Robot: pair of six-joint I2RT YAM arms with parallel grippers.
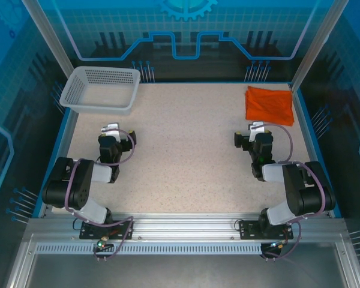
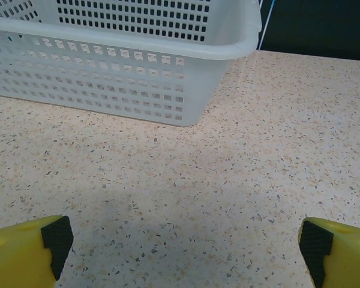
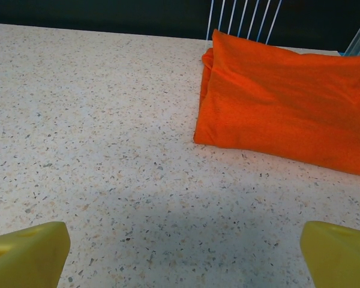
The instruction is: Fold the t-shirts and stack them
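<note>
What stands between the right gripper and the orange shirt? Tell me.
Nothing visible does. The right gripper is open and faces the folded shirt at the far right corner, with only bare table between them. The basket sits at the far left, well out of the way.

basket [image 1: 102,90] far-left, t-shirt [image 1: 269,105] far-right, open middle

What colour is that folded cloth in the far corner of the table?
Bright orange, plain with no print. The t-shirt shows best in the right wrist view.
</note>
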